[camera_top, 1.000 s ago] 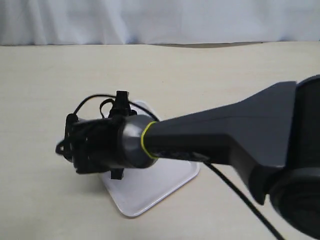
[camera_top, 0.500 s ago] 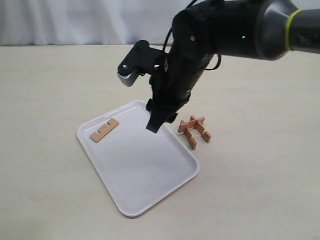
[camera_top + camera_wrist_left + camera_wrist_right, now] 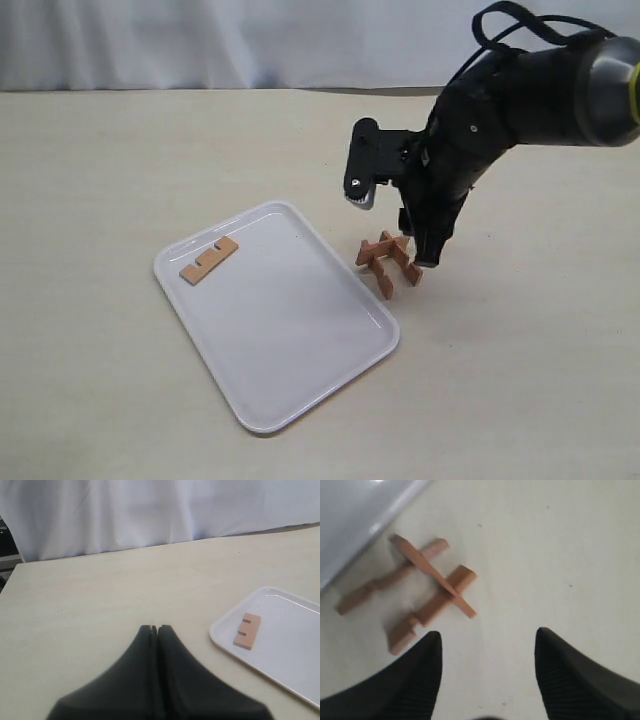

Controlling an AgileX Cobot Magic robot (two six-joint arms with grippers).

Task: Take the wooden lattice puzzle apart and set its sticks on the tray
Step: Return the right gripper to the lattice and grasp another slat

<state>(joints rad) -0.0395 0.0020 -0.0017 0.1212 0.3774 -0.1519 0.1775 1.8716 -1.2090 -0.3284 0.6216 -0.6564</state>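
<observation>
The wooden lattice puzzle [image 3: 389,261] rests on the table just right of the tray [image 3: 300,370]. It shows three interlocked reddish-brown slats. One loose stick [image 3: 209,260] lies flat in the tray's far left corner. My right gripper [image 3: 421,250] hangs open just above the puzzle's right side. In the right wrist view the puzzle [image 3: 422,592] lies just beyond the spread fingertips [image 3: 434,641], and nothing is between them [image 3: 488,635]. My left gripper [image 3: 154,628] is shut and empty, well above bare table, with the stick [image 3: 247,630] and the tray [image 3: 225,635] off to one side.
A white curtain [image 3: 250,40] closes off the table's far edge. The right arm's dark body [image 3: 530,95] and its cable reach in from the right. Bare tabletop [image 3: 100,170] surrounds the tray.
The right arm has swung from over the tray to the right and now hangs above the puzzle. The stick on the tray has not moved in the last half second.
</observation>
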